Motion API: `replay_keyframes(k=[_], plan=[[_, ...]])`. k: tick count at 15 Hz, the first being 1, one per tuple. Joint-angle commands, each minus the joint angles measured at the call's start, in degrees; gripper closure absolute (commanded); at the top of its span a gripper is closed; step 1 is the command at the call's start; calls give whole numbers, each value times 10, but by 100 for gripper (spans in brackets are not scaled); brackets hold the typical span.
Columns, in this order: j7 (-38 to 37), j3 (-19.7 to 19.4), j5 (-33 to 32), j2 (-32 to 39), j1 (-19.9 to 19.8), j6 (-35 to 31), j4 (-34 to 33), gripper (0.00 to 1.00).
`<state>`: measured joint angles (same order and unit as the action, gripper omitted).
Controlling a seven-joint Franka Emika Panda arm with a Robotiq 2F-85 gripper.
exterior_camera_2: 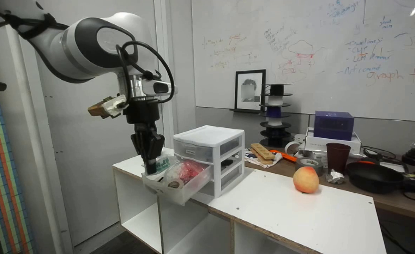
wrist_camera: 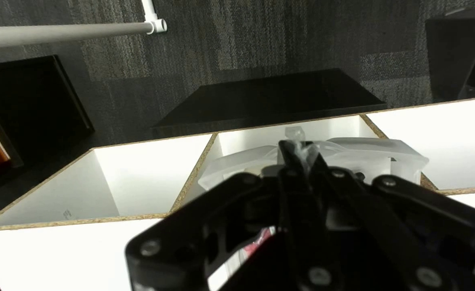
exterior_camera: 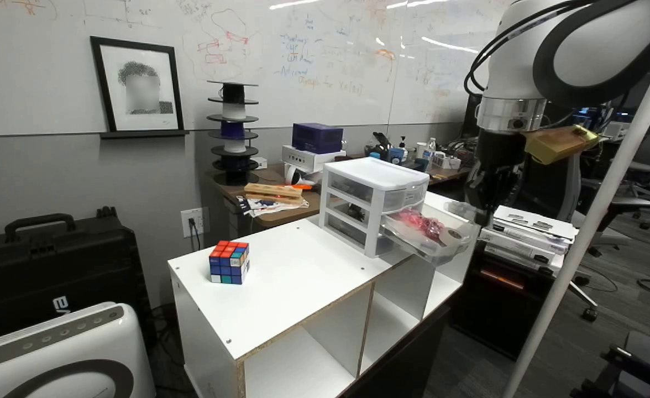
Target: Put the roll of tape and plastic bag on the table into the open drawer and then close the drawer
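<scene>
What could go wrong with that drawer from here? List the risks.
The claw is shut on a plastic bag; something so thin may cling when it opens, or trail outside the open drawer and jam it.
That drawer juts past the edge of the table, so pressing down on it could tip it.
The tape roll and pink plastic inside might shift or catch as it slides shut.
</scene>
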<state>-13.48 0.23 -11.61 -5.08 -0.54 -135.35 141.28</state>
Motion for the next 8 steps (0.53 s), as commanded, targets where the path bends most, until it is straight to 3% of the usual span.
replay_keyframes(k=[1, 8], plan=[[1, 2, 1, 0, -2, 1, -1, 93], [4, -6, -10, 53, -9, 17, -76, 92]])
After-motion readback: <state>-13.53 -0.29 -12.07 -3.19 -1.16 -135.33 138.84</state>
